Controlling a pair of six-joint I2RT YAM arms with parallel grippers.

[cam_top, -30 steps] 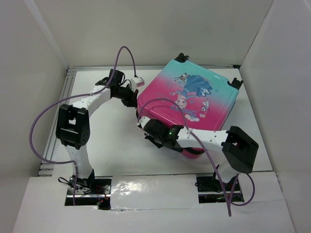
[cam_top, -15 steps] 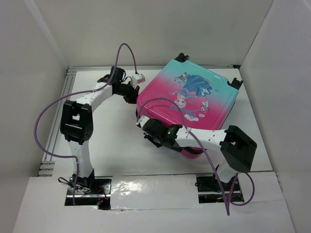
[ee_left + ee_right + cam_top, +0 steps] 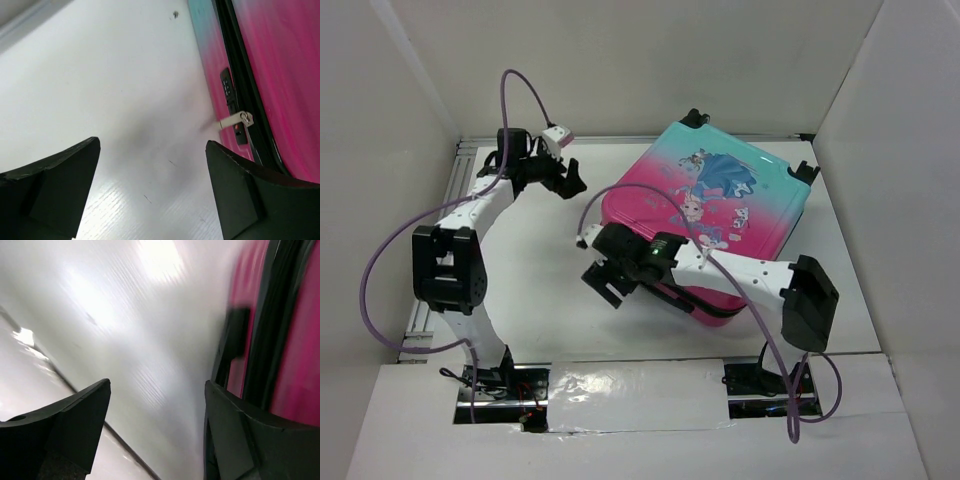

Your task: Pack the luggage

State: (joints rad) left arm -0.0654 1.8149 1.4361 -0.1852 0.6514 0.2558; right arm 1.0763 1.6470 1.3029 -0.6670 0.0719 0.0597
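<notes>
White table (image 3: 540, 300) nearest us, and just above it the right gripper (image 3: 603, 281) hovers at the luggage's 8 o'clock corner. Its jaws are spread wide and grip nothing, and its blurred wrist view shows only a magenta edge. The luggage (image 3: 720, 210) lies flat and closed at the table's 2 o'clock, princess print up. Farther out, at its 10 o'clock, the left gripper (image 3: 572, 180) hangs apart from the shell, jaws wide too, empty. Its camera catches the zipper pull (image 3: 234, 120) sticking out beside the combination lock (image 3: 228, 87). My call: the zip looks run round, so this is the finishing step. Next would be a fine pinch on that small pull, or simply backing clear.
</notes>
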